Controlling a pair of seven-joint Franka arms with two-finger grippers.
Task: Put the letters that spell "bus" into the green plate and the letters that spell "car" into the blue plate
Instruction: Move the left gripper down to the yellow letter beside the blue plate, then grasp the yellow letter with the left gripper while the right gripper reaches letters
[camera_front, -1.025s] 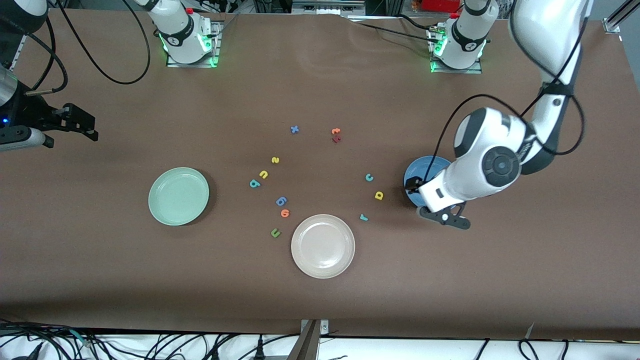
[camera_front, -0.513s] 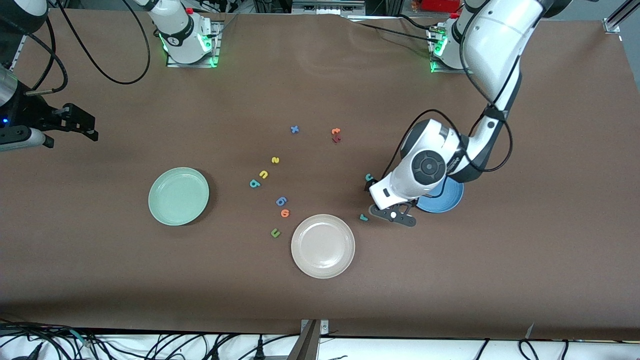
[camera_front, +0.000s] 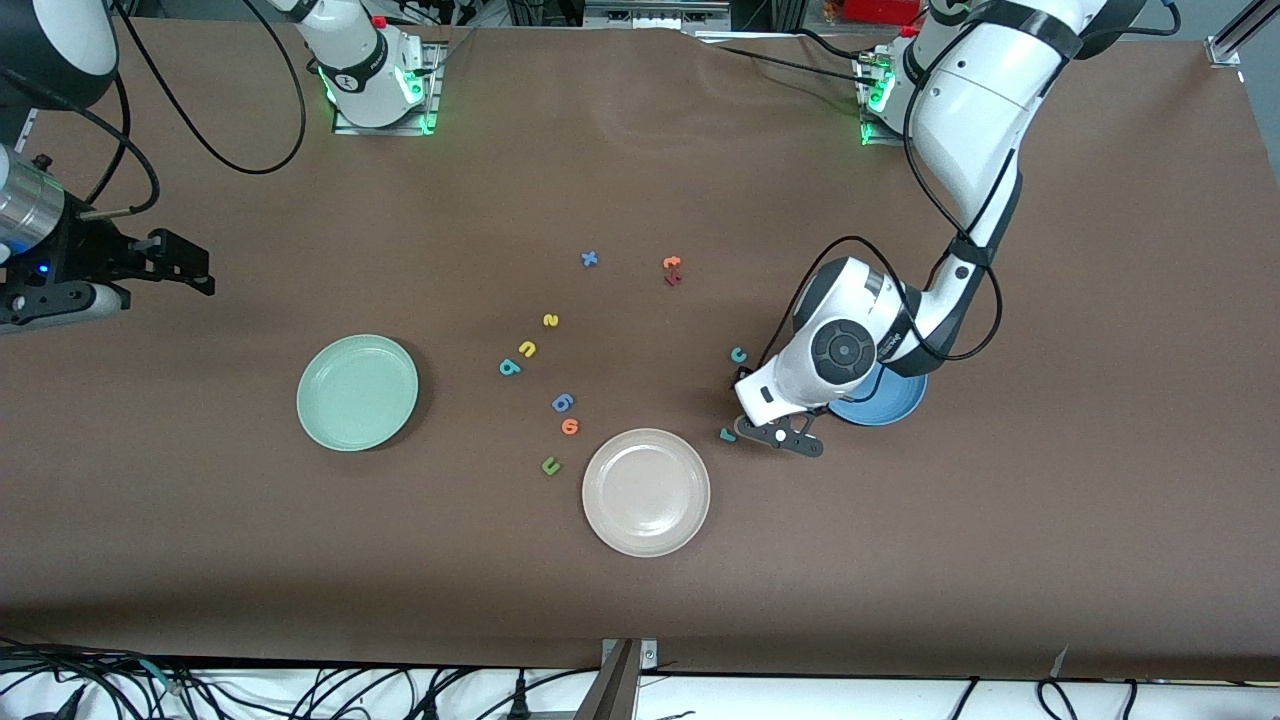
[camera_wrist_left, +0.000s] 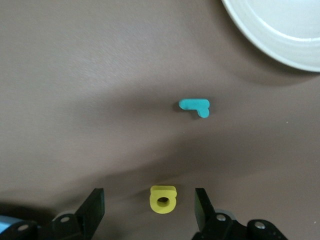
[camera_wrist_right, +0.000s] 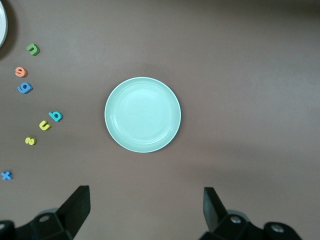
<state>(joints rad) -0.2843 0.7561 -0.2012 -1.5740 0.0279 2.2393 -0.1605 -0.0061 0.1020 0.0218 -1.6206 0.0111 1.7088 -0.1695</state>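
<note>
While your left gripper's fingers stand apart, the yellow "a" lies on the table between them, with a gap on each side, so nothing is clamped yet. Just past that letter in the left wrist view you see the teal "r", and the rim of the beige-white plate shows at the frame's corner. From the front camera, the left gripper sits low over the table beside the blue plate, whose far part the arm's wrist covers. The teal "r" lies just beside the gripper, toward the right arm's end, and the teal "c" lies farther from the camera than that.

Your right gripper has its fingers spread wide and empty; it waits above the green plate, at the right arm's end of the table. The green plate holds no letters. The teal "b", yellow "u" and yellow "s" lie in a short row between the green plate and the table's middle. Nearer the camera than these you find a blue rounded letter, an orange rounded letter and the dark green "u", beside the beige-white plate.
</note>
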